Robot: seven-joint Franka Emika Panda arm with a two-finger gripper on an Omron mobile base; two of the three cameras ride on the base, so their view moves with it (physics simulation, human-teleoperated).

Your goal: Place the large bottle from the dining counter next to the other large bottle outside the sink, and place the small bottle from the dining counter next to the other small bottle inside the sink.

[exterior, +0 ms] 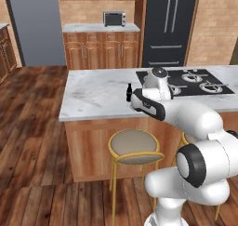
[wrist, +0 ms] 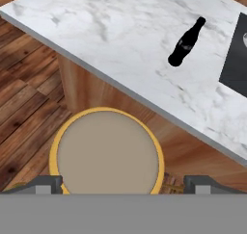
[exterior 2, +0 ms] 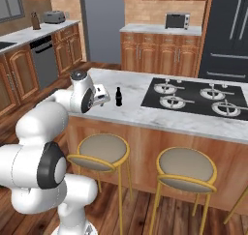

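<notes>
a dark bottle (wrist: 185,42) stands upright on the dining counter (wrist: 125,45), just beside the black stove plate (exterior 2: 198,97). the gripper (wrist: 123,184) hangs above a round stool (wrist: 107,153) at the counter's edge, jaws spread wide, grasping nothing.

The arm reaches forward, its end effector (wrist: 123,182) pointing downward with jaws spread wide.

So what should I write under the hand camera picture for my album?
Open pincer above a round tan stool with yellow rim, beside a marble counter where a small dark bottle stands.
</notes>
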